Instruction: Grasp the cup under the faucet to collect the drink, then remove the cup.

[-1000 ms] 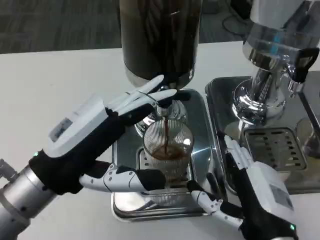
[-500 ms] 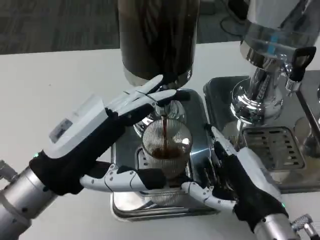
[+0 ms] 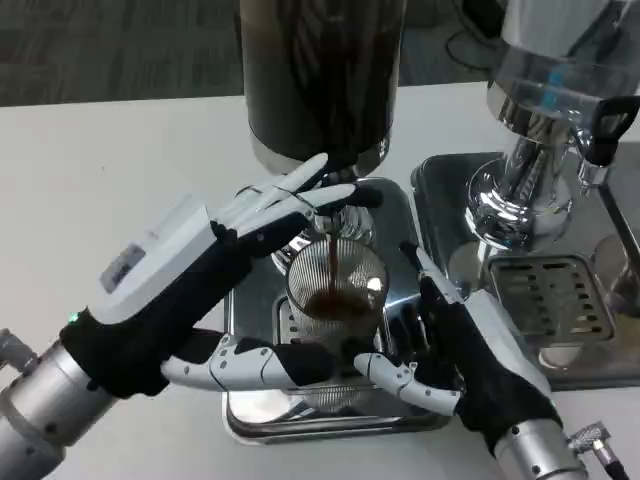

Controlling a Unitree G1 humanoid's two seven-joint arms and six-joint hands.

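Cup [image 3: 335, 290]: a ribbed clear glass was seen standing upright on the drip tray [image 3: 250, 420], directly beneath the faucet [image 3: 328, 212]; dark drink lay in its lower part.
Stream: a thin dark stream [image 3: 330, 262] was seen falling from the faucet into the middle of the cup.
Dispenser: a tall dark dispenser [image 3: 320, 80] stood at 12 o'clock from the cup, with the faucet at its base.
Left hand [image 3: 190, 290]: it was placed at 9 o'clock of the cup. Its upper fingers [image 3: 300, 190] were stretched over the faucet lever above the cup's rim, and its thumb [image 3: 250, 362] was laid along the cup's base at 7 o'clock. Whether the cup was truly gripped could not be told.
Right hand [image 3: 465, 350]: it was placed at 4 o'clock of the cup, fingers apart and nothing enclosed. One finger [image 3: 405, 378] reached toward the cup's foot at 5 o'clock; contact could not be judged.
Second machine: a shiny chrome dispenser [image 3: 540, 130] on its own steel tray [image 3: 560, 375] stood at 2 o'clock from the cup.
Counter [image 3: 110, 170]: a white surface carried both trays.
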